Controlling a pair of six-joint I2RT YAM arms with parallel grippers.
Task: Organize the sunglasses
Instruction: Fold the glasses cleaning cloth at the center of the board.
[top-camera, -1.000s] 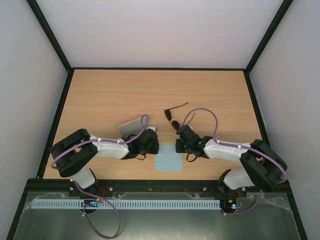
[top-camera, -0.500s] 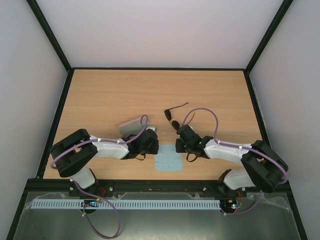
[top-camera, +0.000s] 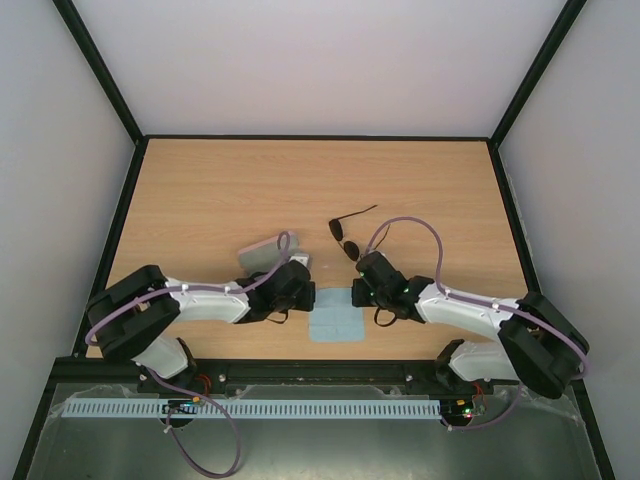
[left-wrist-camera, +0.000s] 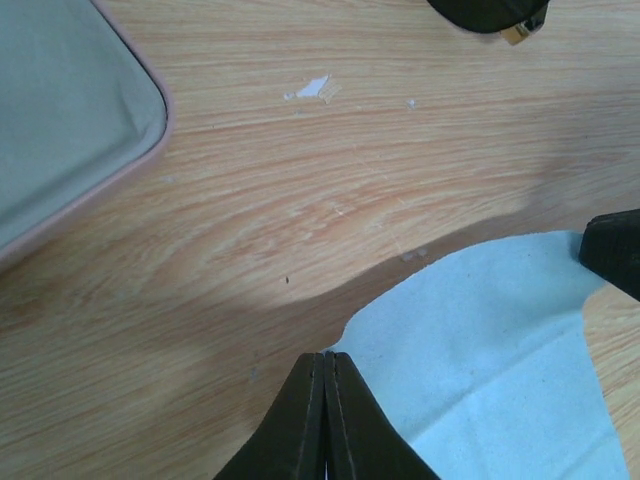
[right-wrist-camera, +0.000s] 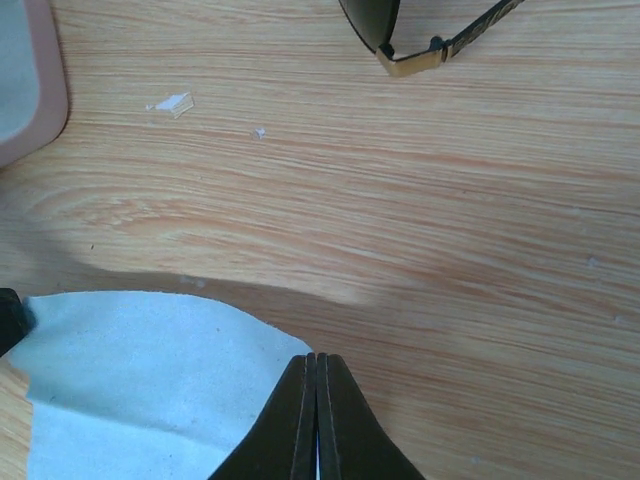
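Note:
The sunglasses (top-camera: 345, 236) lie on the table beyond my right gripper; a dark lens and gold hinge show at the top of the right wrist view (right-wrist-camera: 400, 35) and the left wrist view (left-wrist-camera: 490, 12). The light blue cloth (top-camera: 335, 320) lies between both grippers. My left gripper (top-camera: 308, 296) is shut on its far left corner (left-wrist-camera: 470, 350). My right gripper (top-camera: 357, 294) is shut on its far right corner (right-wrist-camera: 130, 370). A shadow runs under the cloth's far edge. The pink case (top-camera: 264, 251) lies open beyond the left gripper.
The pink case's rim shows in the left wrist view (left-wrist-camera: 150, 150) and in the right wrist view (right-wrist-camera: 50, 90). Small white flecks (right-wrist-camera: 172, 102) lie on the wood. Black frame rails edge the table.
Both arms have stretched lower and shifted slightly. The cloth's far edge still sits about where it was in the top view, between the two shut grippers.

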